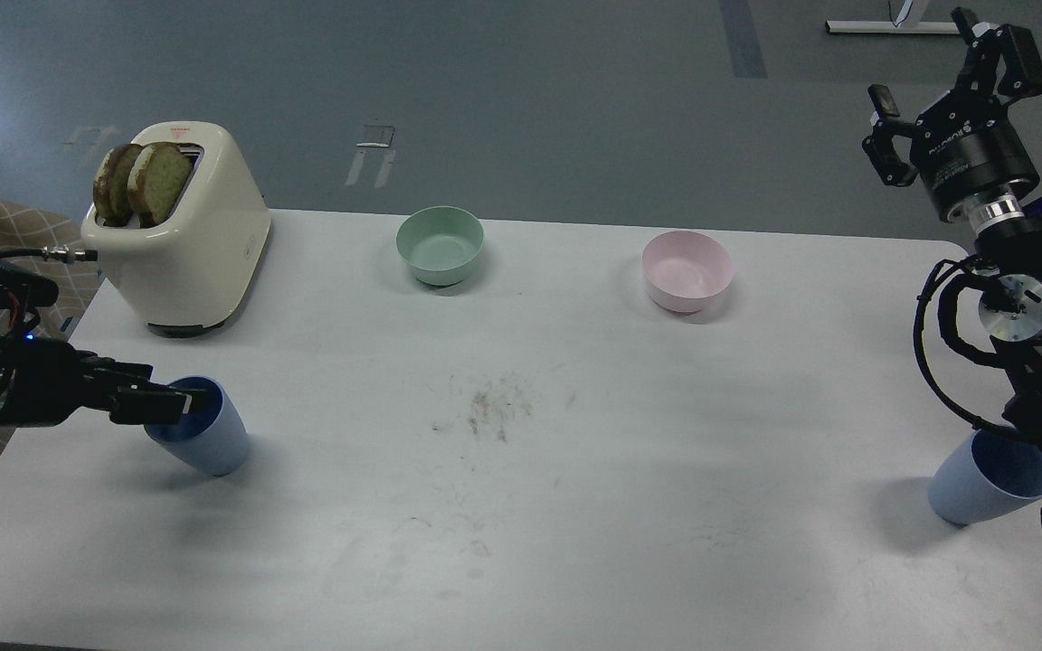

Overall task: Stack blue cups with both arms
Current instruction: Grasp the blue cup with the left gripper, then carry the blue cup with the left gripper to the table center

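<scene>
One blue cup [209, 441] stands at the front left of the white table [521, 542], leaning in this view. My left gripper [179, 403] comes in from the left and lies across that cup's mouth, its fingertips over the rim. Its fingers overlap, so I cannot tell whether they grip the rim. The second blue cup [973, 484] stands at the front right, its rim partly hidden behind my right arm. My right gripper [942, 68] is held high above the table's far right corner, fingers spread and empty, far from that cup.
A cream toaster [182, 240] with two toast slices stands at the back left, just behind my left arm. A mint-green bowl [440, 244] and a pink bowl [687, 269] sit along the back. Crumbs [494, 407] lie mid-table.
</scene>
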Tool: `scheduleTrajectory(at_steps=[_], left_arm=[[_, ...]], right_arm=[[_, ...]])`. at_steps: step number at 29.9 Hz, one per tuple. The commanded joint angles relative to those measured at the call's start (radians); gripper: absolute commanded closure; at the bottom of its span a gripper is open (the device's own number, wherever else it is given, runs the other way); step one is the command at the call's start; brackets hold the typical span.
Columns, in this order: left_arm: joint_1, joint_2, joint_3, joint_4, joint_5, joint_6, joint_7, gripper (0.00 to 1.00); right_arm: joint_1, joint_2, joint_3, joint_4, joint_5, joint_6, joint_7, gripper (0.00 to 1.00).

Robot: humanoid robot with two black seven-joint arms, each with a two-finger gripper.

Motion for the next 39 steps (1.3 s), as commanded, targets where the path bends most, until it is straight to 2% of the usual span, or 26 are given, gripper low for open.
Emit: scheduleTrajectory(at_steps=[1, 3, 4, 5, 6, 7, 15, 22, 26, 30, 32, 36, 39], left_arm=[[0.025, -0.022, -0.001, 0.024, 0.015, 0.0, 0.0, 0.48], [0.032, -0.026, -0.001, 0.027, 0.019, 0.0, 0.0, 0.62], [0.033, -0.027, 0.001, 0.027, 0.02, 0.0, 0.0, 0.64], [0.033, -0.027, 0.001, 0.027, 0.026, 0.0, 0.0, 0.7], [0.033, -0.027, 0.001, 0.028, 0.037, -0.001, 0.0, 0.88], [0.033, -0.026, 0.001, 0.028, 0.045, 0.0, 0.0, 0.99], [0.03, -0.018, -0.013, 0.024, 0.063, 0.002, 0.0, 1.0], [0.0, 0.01, -0.022, -0.03, 0.069, 0.012, 0.0, 1.0], [-0.111, 0.028, -0.024, -0.133, 0.104, 0.008, 0.0, 1.0], [-0.207, 0.013, -0.022, -0.176, 0.12, 0.002, 0.0, 1.0], [-0.267, -0.01, -0.021, -0.191, 0.121, -0.011, 0.0, 1.0], [-0.399, -0.151, -0.017, -0.193, 0.143, -0.116, 0.0, 1.0], [-0.459, -0.269, -0.016, -0.191, 0.173, -0.125, 0.0, 1.0]], right_arm=[[-0.001, -0.001, 0.0, 0.0, 0.0, 0.0, 0.0, 0.0], [-0.001, -0.003, 0.002, 0.0, 0.0, 0.0, 0.0, 0.0], [-0.001, -0.003, 0.0, 0.0, -0.002, 0.0, 0.0, 0.0], [-0.001, -0.003, 0.0, 0.0, 0.0, 0.0, 0.0, 0.0], [-0.001, -0.003, 0.0, 0.0, 0.0, 0.0, 0.0, 0.0], [-0.001, -0.003, 0.0, 0.0, 0.0, 0.0, 0.0, 0.0], [-0.006, -0.001, 0.0, 0.0, 0.0, 0.0, 0.0, 0.0], [-0.001, -0.004, 0.003, 0.0, 0.0, 0.0, 0.0, 0.0], [0.022, -0.029, 0.005, 0.025, -0.002, 0.0, 0.0, 0.0], [0.068, -0.05, 0.0, 0.049, -0.003, 0.0, 0.0, 0.0], [0.1, -0.065, -0.003, 0.049, -0.005, 0.0, 0.0, 0.0], [0.172, -0.075, -0.043, 0.049, -0.008, 0.0, 0.0, 0.0], [0.241, -0.075, -0.116, 0.049, -0.008, 0.0, 0.0, 0.0]])
